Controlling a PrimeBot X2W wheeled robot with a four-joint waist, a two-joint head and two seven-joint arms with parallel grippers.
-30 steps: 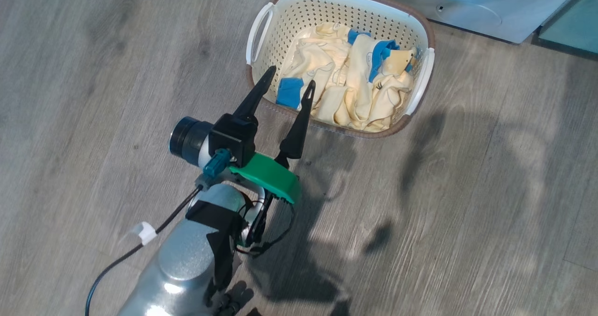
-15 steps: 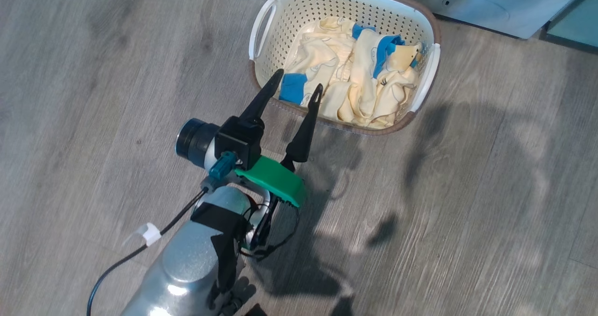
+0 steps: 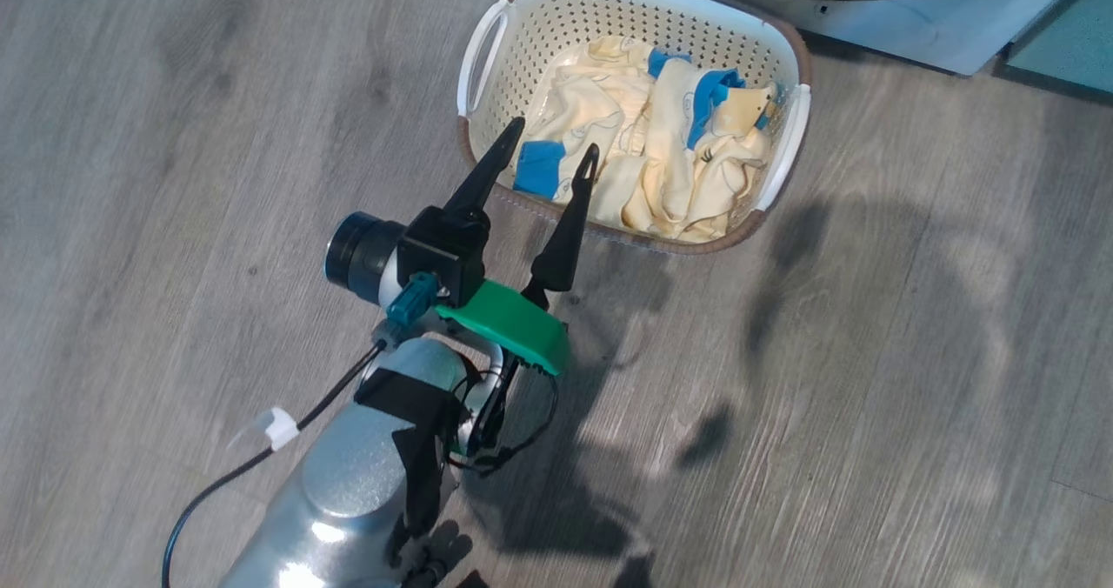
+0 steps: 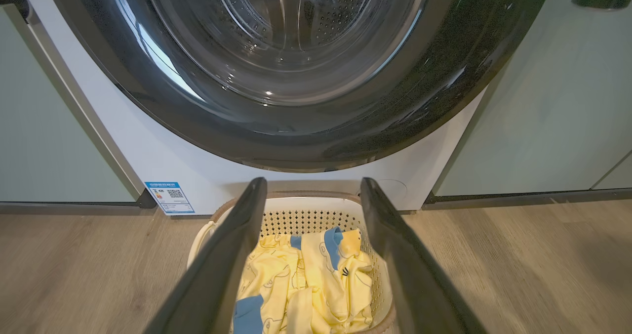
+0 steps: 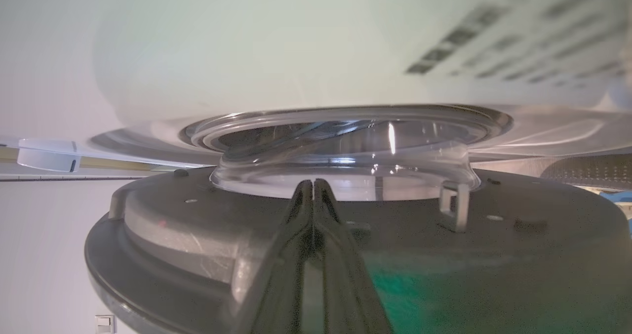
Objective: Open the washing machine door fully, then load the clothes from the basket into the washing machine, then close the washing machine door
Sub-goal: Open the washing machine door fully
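Clothes [image 3: 652, 170] heap in one basket [image 3: 609, 14], before one washing machine [image 4: 148, 151].

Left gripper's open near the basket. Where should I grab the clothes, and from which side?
Probably the raised fold of the clothes by the blue collar: it seems highest, so open jaws can straddle it. Bring the left gripper down from above; the basket walls block sideways approaches.

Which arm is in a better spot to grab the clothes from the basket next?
Left. The left pincer is open, its tips over the near rim of the basket, pointing at the clothes. The right pincer is shut, facing the inside of the washing machine door.
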